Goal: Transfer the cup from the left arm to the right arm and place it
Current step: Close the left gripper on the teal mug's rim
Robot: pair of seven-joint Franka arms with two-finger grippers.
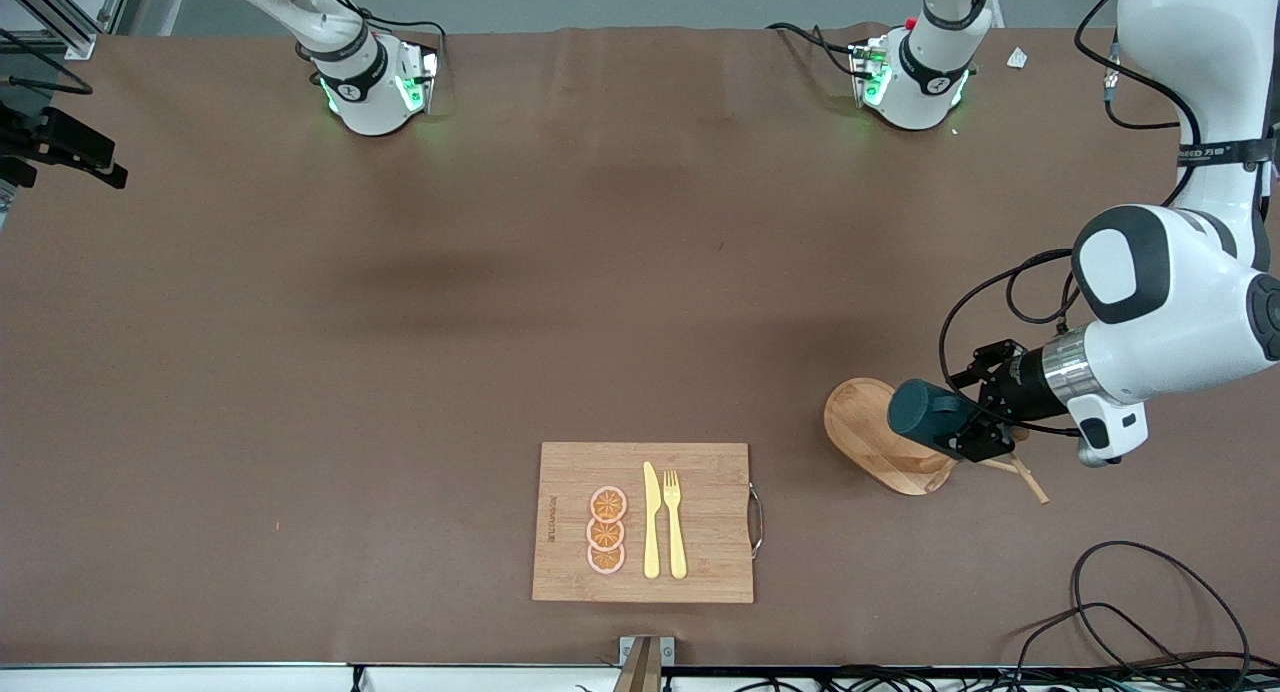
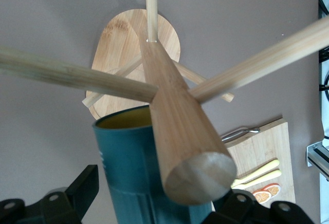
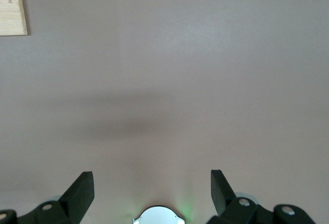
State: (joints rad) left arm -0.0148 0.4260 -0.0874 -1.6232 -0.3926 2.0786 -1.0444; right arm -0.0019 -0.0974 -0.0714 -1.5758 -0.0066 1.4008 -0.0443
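front view | left end effector (image 1: 968, 434) open at cup (image 1: 925, 416) on wooden stand (image 1: 880, 450)

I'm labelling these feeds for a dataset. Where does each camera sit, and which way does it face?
Front view: high across the table, facing both bases; left arm shows, gripper open at the cup on the mug tree.
Left wrist view: on the left arm, looking past its end effector at cup and tree.
Right wrist view: on the right arm, looking down at the table; open fingers show.
Shared: all show the board.
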